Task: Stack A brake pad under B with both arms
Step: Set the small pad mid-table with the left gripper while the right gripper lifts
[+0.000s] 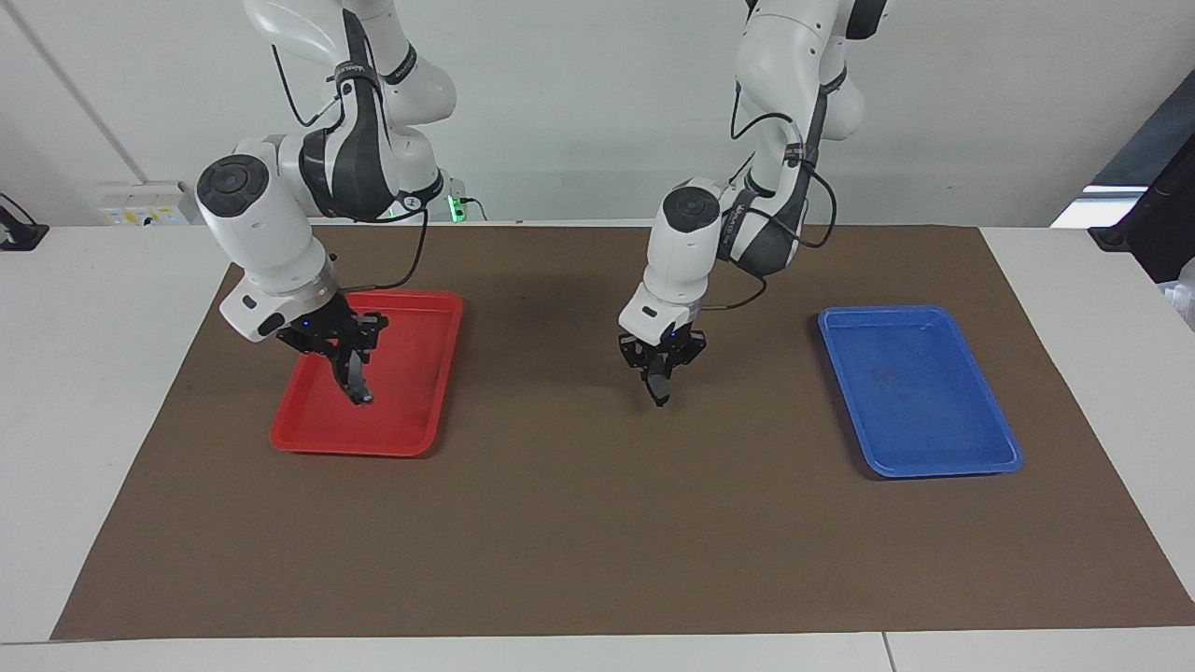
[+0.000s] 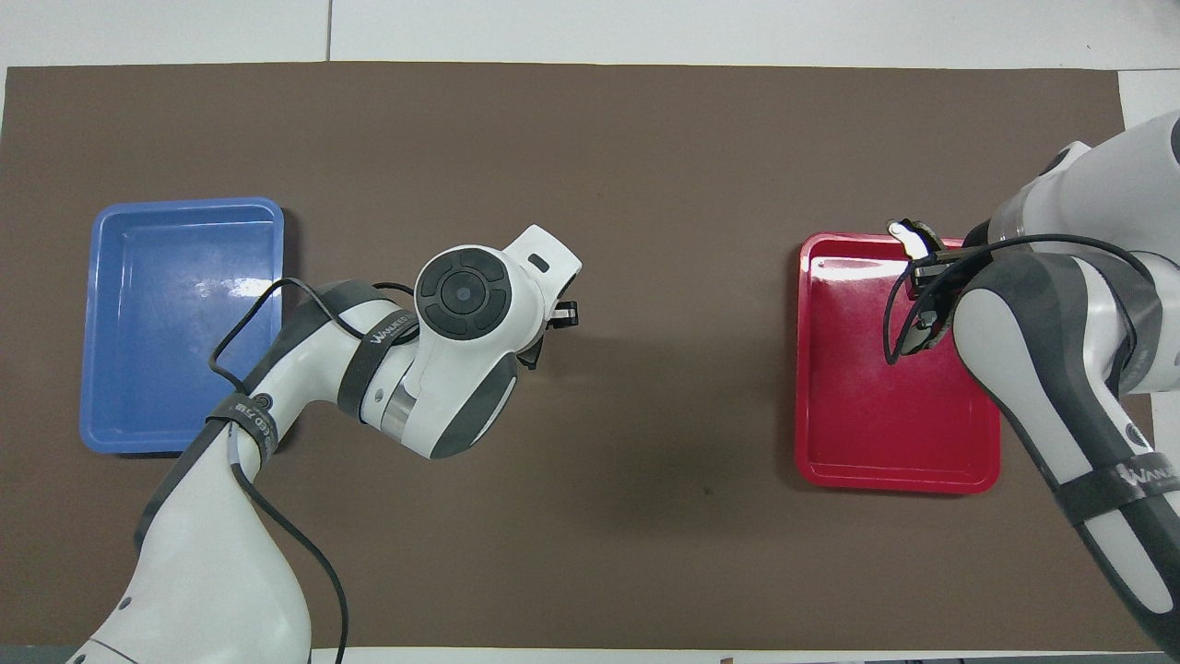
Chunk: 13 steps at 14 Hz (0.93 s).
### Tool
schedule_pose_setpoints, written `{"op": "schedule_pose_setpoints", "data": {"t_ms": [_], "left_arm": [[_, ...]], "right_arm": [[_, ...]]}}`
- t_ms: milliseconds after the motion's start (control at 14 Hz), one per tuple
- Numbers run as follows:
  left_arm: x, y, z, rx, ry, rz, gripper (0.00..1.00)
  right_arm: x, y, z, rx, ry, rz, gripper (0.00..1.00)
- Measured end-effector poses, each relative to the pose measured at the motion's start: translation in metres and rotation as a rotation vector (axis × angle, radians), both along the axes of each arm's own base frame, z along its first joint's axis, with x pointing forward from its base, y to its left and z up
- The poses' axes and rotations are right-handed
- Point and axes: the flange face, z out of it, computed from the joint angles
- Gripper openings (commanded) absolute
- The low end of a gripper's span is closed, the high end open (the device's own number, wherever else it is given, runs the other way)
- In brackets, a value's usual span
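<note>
Over the brown mat point(image 1: 579, 523) near the tabletop's middle, the left pincer point(image 1: 659, 387) hangs raised, fingers part open, with no piece to be seen between them. The fingertips point down at the mat, clear of the surface. From overhead the arm's wrist housing hides most of this pincer.

Toward the right arm's end of the tabletop, the right pincer point(image 1: 356, 385) is over the red tray point(image 1: 422, 411), pointing down, clamped on a dark slim piece with a grey tip, which I take for B point(image 1: 355, 378). It hangs above the tray floor; whether its tip touches the tray cannot be told.

Blue tray point(image 1: 920, 457) lies toward the left arm's end, well apart from both pincers. Bare mat lies between the two trays. White tabletop point(image 1: 112, 392) shows around the mat's edges.
</note>
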Motion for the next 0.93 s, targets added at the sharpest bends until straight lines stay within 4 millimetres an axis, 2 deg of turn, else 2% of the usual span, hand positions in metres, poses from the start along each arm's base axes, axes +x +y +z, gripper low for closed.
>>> {"op": "schedule_pose_setpoints", "data": {"t_ms": [71,143,214,286,429,571,714,786,929], "left_arm": [[0.002,-0.002,-0.012,0.006,0.005,-0.001,0.06],[0.003,-0.002,-0.021,0.011,0.009,-0.001,0.18],[0.003,-0.003,-0.027,0.015,0.013,-0.002,0.22],[0.002,-0.005,-0.029,0.017,0.017,-0.006,0.35],[-0.005,-0.014,-0.03,0.018,0.017,-0.025,1.0],[-0.008,-0.019,-0.028,0.017,0.012,-0.045,1.0],[-0.003,-0.015,-0.022,0.013,0.0,-0.057,1.0],[0.003,-0.008,-0.016,0.011,-0.008,-0.052,1.0],[0.021,0.02,0.004,0.01,-0.019,-0.033,1.0]], "right_arm": [[0.0,0.0,0.0,0.0,0.0,0.0,0.02],[0.0,0.0,0.0,0.0,0.0,0.0,0.02],[0.0,0.0,0.0,0.0,0.0,0.0,0.02],[0.0,0.0,0.0,0.0,0.0,0.0,0.02],[0.0,0.0,0.0,0.0,0.0,0.0,0.02],[0.0,0.0,0.0,0.0,-0.001,0.0,0.02],[0.0,0.0,0.0,0.0,-0.001,0.0,0.02],[0.0,0.0,0.0,0.0,-0.001,0.0,0.02],[0.0,0.002,0.0,0.002,-0.002,0.002,0.02]]}}
